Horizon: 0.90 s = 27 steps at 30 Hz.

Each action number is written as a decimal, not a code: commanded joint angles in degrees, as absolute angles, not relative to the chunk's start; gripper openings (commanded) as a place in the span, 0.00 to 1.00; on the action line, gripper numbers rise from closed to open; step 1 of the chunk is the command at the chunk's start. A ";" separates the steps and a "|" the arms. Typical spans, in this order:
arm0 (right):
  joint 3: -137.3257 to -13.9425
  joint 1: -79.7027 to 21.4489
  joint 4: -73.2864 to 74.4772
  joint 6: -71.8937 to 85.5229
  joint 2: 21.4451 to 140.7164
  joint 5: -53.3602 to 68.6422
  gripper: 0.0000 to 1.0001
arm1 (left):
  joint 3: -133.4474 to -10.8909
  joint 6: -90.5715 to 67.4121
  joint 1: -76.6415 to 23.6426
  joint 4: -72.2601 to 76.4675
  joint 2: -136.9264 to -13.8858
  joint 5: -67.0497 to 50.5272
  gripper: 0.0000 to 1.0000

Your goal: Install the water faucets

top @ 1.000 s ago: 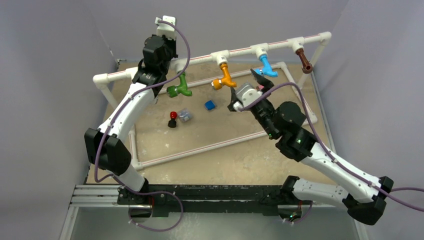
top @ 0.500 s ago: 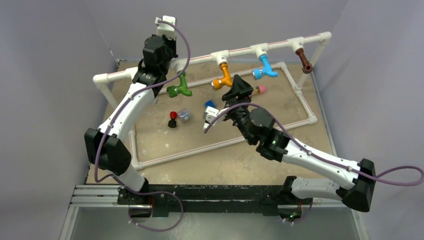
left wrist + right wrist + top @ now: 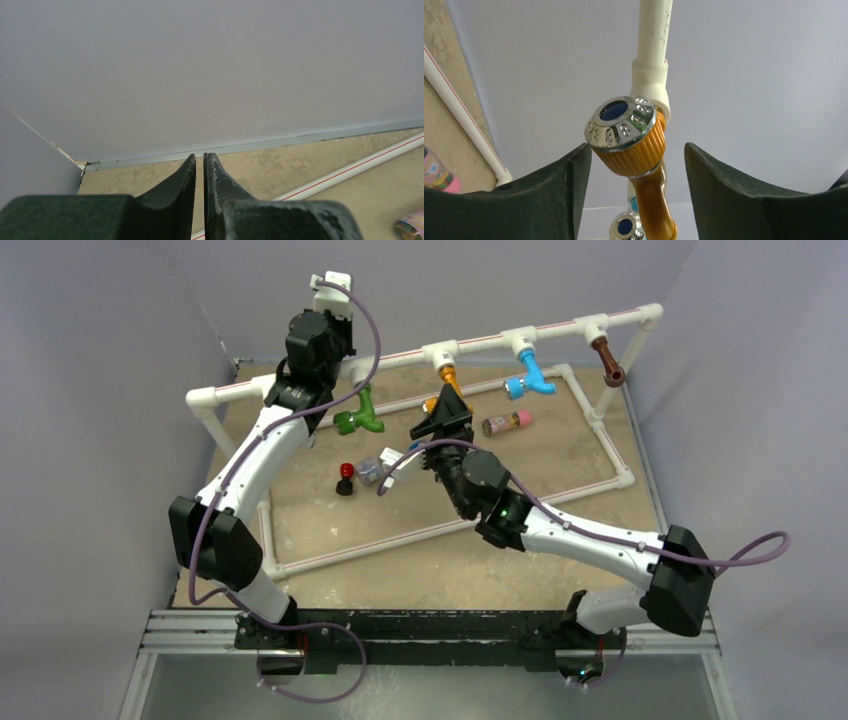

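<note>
Now my right gripper [image 3: 636, 146] stands wide open, one finger [image 3: 554, 195] on either side of the orange faucet [image 3: 629, 145]. Its ridged collar and chrome face sit in the gap between them, and I see neither finger touching it. That faucet hangs from a white tee [image 3: 651, 85] on the raised pipe rail [image 3: 480, 343]. A second ago this gripper was further right, below the blue faucet [image 3: 530, 375] and over the pink cylinder [image 3: 507, 423]. It has since swung left across the board to the orange one, and the cylinder now lies fully uncovered on the board. My right gripper and its camera now hide most of the small blue block that showed earlier.

My left gripper [image 3: 199, 157] is closed to a thin slit with nothing between its fingers, pointing at the back wall. That arm has not moved, and the green faucet [image 3: 360, 415] hangs just beside it. The brown faucet [image 3: 607, 360] hangs at the rail's far right end.
</note>
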<state>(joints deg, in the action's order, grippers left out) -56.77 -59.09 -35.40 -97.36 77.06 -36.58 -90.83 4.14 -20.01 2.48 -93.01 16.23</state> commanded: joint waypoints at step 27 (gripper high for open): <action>-58.68 -58.67 -52.05 -25.24 78.04 -35.06 0.00 | -87.63 4.80 -20.21 -4.04 -95.01 16.26 0.09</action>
<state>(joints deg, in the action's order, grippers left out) -58.59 -58.72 -48.84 -53.08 79.31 -37.63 -90.74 4.16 -20.01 2.52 -92.99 16.25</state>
